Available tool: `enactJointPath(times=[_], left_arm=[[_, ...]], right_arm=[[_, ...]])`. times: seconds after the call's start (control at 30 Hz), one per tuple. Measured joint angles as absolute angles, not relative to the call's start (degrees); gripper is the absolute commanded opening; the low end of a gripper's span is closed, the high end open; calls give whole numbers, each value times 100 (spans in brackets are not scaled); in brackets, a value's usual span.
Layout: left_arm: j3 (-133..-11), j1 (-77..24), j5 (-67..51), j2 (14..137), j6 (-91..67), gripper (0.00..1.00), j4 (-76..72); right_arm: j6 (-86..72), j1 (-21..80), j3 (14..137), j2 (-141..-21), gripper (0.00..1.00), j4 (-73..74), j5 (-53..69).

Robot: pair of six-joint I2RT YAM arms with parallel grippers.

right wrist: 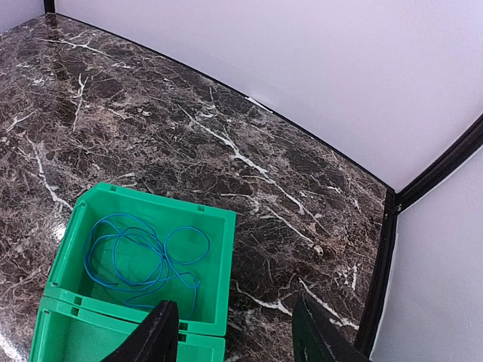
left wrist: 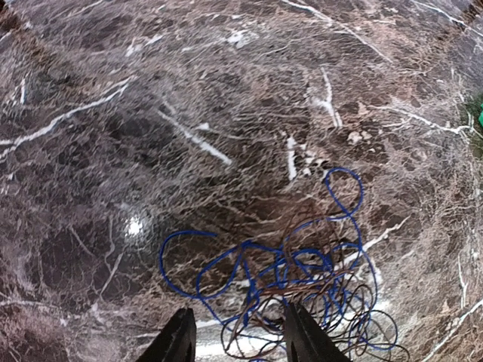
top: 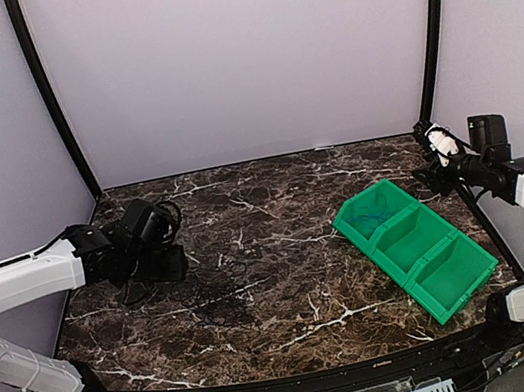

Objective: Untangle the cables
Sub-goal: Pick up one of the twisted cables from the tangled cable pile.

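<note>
**Top view.** The dark marble table point(top: 295, 322) was closed in by pale walls on three sides, with black frame posts point(top: 50, 101) at the rear corners. The left pincer point(top: 165, 264) sat low near the left edge. The tangled cables point(top: 221, 300) lay just beside it toward the centre, with bare table ahead and to the right. A green three-compartment bin point(top: 387, 272) lay diagonally on the right half, well apart from the tangle. A single blue cable point(top: 377, 204) lay in its far compartment. The right pincer point(top: 431, 174) hung near the right rear post, beside the bin's far end.

**Left wrist view.** The left pincer point(left wrist: 240, 339) stood with its fingers apart. Blue and dark strands of the cables point(left wrist: 302, 279) spread on the table under and to the right of the fingers, some showing in the gap. Contact could not be judged. Bare marble filled the rest of the view.

**Right wrist view.** The right pincer point(right wrist: 235, 335) had its fingers apart and held nothing, beside the bin's far compartment. The blue cable point(right wrist: 143, 264) lay in loose loops on that compartment's floor. Bare table reached from the bin to the rear wall.
</note>
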State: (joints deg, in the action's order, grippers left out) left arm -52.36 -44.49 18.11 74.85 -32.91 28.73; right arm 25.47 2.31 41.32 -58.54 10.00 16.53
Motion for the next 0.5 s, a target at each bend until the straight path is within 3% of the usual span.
enactJointPath(times=[0.5], left_arm=[[-4624, -4051, 1717, 7813, -3341, 37, 2720]], right_arm=[[2598, 231, 4132, -5854, 54, 1050, 1702]])
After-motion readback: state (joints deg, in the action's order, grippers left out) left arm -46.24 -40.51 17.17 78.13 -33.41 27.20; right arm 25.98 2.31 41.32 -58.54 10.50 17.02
